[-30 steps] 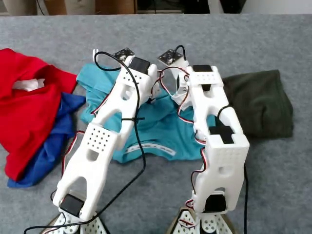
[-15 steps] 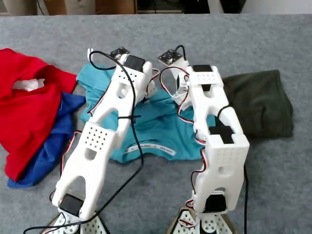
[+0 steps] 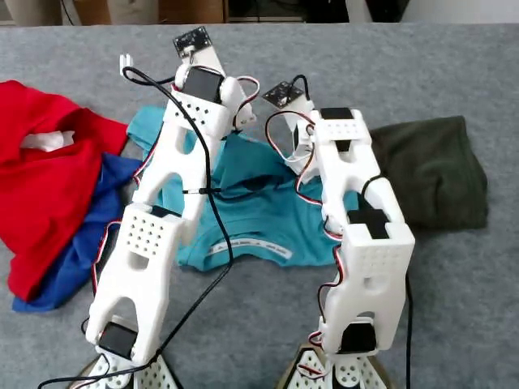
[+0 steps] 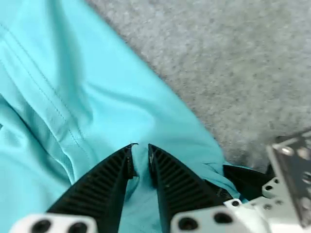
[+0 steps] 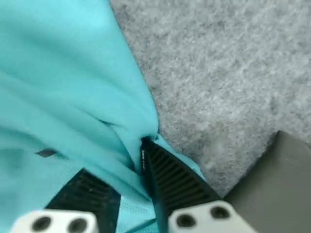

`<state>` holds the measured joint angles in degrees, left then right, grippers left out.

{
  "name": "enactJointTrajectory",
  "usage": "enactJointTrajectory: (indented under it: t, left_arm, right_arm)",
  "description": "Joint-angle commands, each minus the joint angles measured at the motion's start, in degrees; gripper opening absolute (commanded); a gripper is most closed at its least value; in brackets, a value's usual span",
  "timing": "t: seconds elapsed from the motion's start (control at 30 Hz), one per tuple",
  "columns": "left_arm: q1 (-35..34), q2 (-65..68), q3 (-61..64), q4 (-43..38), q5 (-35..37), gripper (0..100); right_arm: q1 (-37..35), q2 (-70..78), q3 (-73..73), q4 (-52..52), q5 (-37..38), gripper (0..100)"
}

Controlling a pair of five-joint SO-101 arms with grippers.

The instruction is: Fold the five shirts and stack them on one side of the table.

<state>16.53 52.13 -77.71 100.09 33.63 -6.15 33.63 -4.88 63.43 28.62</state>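
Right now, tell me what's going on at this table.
Two robot arms are working on a teal shirt spread in the middle of the table. The left gripper is shut on a pinch of its fabric near one edge, and the right gripper clamps another bunch of the same shirt. A dark green shirt lies already folded on the right side. A red shirt and a blue shirt sit in an unfolded heap on the left.

teal shirt (image 3: 259, 215): lies rumpled, far edge gathered into raised folds | red shirt (image 3: 49, 194): crumpled heap, left of teal shirt | blue shirt (image 3: 81, 243): crumpled, partly under red, just beside teal's left edge | dark green shirt (image 3: 434, 170): folded flat, just right of teal
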Motion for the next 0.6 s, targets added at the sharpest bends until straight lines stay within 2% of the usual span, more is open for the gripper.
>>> enactJointTrajectory:
  t: [0.0,0.17,0.33,0.47,0.57]
  left_arm:
    - [-0.5,-6.1,-2.3,0.8,-0.8,2]
    - [0.4,-6.0,-1.6,0.8,-0.9,2]
    - [0.0,-6.5,6.4,0.8,-0.8,2]
    - [-0.7,-7.0,6.8,0.8,-1.9,2]
    - [-0.8,-10.8,6.7,0.8,-4.7,2]
  right_arm:
    - [2.6,-0.2,-0.4,-1.8,-0.4,0.2]
    - [2.6,-0.2,-0.4,-1.8,-0.4,0.2]
    - [2.6,-0.2,-0.4,-1.8,-0.4,0.2]
    - [1.9,-0.1,-0.8,-1.8,0.1,0.2]
    - [0.4,-0.7,-1.1,-0.2,0.3,7.4]
